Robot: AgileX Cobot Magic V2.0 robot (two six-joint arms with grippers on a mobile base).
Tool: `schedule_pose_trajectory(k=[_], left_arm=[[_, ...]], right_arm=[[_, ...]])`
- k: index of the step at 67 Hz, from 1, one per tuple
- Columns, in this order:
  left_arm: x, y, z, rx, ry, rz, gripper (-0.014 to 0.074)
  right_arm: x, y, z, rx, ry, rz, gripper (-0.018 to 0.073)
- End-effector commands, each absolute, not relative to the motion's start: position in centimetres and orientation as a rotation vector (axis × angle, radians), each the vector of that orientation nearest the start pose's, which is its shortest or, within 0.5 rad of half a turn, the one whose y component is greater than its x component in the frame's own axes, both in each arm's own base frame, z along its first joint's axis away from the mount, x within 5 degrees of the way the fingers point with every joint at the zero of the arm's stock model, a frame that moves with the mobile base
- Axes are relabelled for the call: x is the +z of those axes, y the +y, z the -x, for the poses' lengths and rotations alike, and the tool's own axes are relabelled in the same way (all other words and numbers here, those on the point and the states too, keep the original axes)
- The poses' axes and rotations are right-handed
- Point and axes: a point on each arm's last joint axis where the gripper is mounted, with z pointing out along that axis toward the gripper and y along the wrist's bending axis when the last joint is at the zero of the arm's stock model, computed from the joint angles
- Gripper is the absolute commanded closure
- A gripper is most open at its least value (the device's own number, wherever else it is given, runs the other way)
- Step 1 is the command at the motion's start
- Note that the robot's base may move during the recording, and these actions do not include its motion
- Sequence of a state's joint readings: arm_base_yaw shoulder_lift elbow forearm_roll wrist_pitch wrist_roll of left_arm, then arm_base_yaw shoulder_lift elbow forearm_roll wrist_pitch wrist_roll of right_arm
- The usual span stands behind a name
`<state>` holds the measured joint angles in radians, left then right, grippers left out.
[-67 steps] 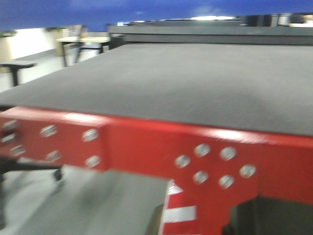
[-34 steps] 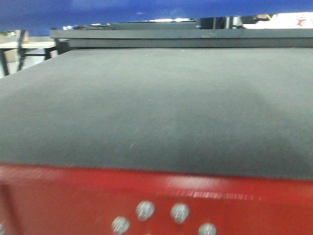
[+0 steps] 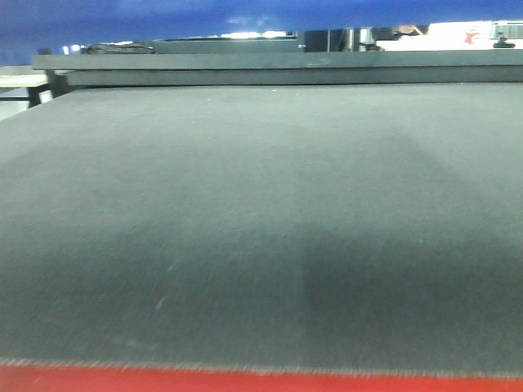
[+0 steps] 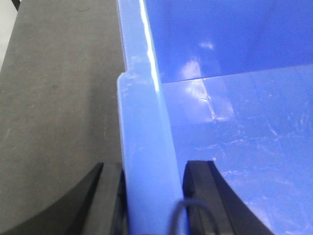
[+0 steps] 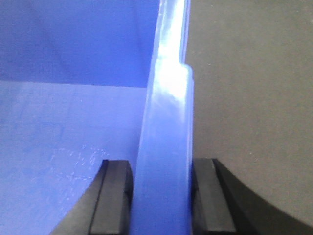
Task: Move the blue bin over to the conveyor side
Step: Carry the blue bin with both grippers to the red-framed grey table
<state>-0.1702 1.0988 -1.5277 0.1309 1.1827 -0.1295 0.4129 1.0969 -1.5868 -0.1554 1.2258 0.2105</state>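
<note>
Front view skims low over the belt (image 3: 261, 229); wrist views hug the blue bin (image 4: 146, 147) rims, seemingly above it.

Along the bottom edge of your front view runs a thin red painted metal strip (image 3: 245, 382); across the far end you see a long dark grey horizontal beam (image 3: 278, 67), slightly blurred; past it, at upper right, sits a bright white surface with a small red mark (image 3: 462, 36), too blurred to read; at far left stands a pale flat tabletop (image 3: 18, 79), with light-coloured floor (image 3: 10, 109) below it; a patch of white glare (image 3: 249, 35) shows in the middle distance.
</note>
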Motion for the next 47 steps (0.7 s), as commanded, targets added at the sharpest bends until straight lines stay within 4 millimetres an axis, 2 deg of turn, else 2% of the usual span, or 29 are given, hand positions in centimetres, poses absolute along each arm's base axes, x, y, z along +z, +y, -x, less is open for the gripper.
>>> schedule_pose_trajectory(k=[1,47], left_arm=[[49.23,-1.82,-18.03,0.030,2.114,-0.053,0.0615],[49.23,-1.82,-18.03,0.030,2.114,-0.053,0.0615]], right_arm=[[50.83,5.21,-16.37,0.118,2.063,0.198,0.0639],[50.83,5.21,-16.37,0.118,2.063,0.198,0.0639]])
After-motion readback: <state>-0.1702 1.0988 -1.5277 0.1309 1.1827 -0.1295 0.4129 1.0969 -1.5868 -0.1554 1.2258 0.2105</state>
